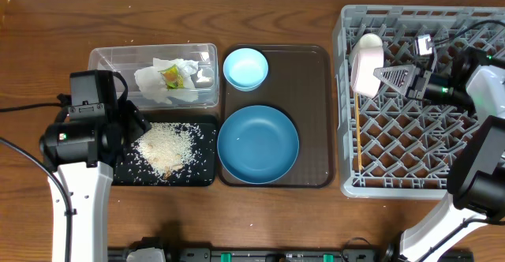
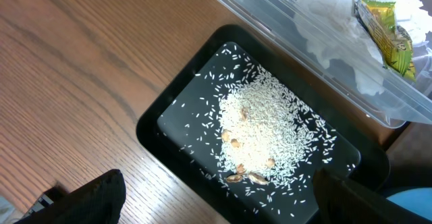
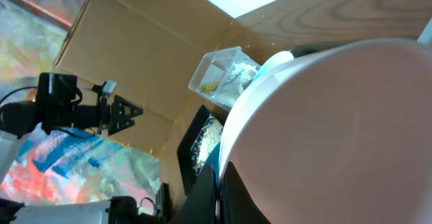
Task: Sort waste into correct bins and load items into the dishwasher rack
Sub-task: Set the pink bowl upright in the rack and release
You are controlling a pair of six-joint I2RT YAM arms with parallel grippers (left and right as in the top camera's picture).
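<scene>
Closest to the overhead camera, on the left side, stands the left arm. Its left gripper [image 1: 132, 126] hangs above the left end of the black tray [image 1: 203, 175]. The jaws stand wide apart and hold nothing. In the wrist view, the two dark fingers [image 2: 94, 197] appear at the lower corners.

On this tray lies a heap of white rice grains [image 1: 166, 147], with loose grains scattered around it and a few brownish bits in the heap. Just behind the tray sits the clear tub [image 1: 101, 57]. Inside it is the crumpled napkin [image 1: 154, 84], and the yellow-green wrapper [image 1: 171, 76] rests on top of the napkin.

To the right, close beside both bins, lies the brown serving tray [image 1: 316, 120]. It carries the small light-blue bowl [image 1: 245, 67] at the back and the dark-blue plate [image 1: 258, 144] in front, both upright.

Further right is the grey dishwasher rack [image 1: 394, 163]. The wooden chopsticks [image 1: 357, 136] lie in it along its left wall. Over the rear left part of the rack, the right gripper [image 1: 388, 76] is closed tightly on the rim of the pale pink bowl [image 1: 367, 65] and holds it on its edge. I cannot tell whether the bowl touches the pegs.
</scene>
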